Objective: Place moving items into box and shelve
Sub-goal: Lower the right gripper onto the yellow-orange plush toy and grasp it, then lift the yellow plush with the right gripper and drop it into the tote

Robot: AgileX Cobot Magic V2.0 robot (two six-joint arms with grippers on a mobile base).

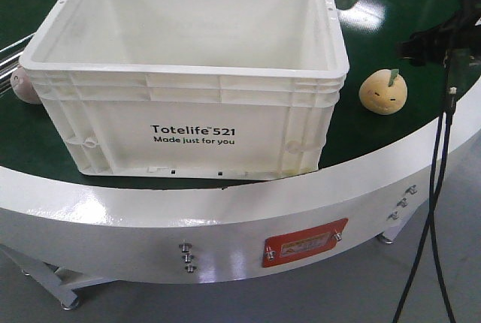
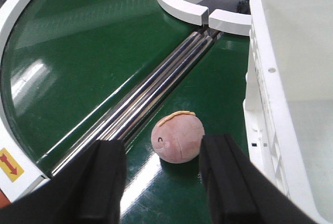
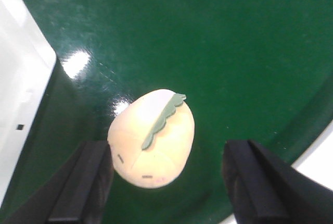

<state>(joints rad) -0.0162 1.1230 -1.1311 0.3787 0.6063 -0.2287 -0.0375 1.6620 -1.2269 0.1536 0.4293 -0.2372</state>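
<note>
- The yellow-orange fruit toy lies on the green belt, off the right-hand corner of the box and apart from it.
- Only the right wrist view shows it from above: a green leaf strip runs along its top, small stitched marks sit low on its face, and a corner of the box is at the left edge.
- The right gripper is spread wide, with the toy still below and beyond its fingers. One finger looks close to the toy in this view, but does not touch it; the other stands well clear.
- The pink toy is barely seen from the front, a sliver peeking out behind the box's left wall.
- The left wrist view shows it whole: round, with a yellow strip on top and a stitched eye, resting on the belt between the steel rollers and the box wall.
- The left gripper is also parted, its two black fingers on either side of the toy and nearer the camera, gripping nothing.
- Only the front view gives the box's black print, "Totelife 521 Made just for you", and its ribbed rim.
- The same view shows the conveyor's white curved rim, a red label on it, and black cables hanging at the right.
</note>
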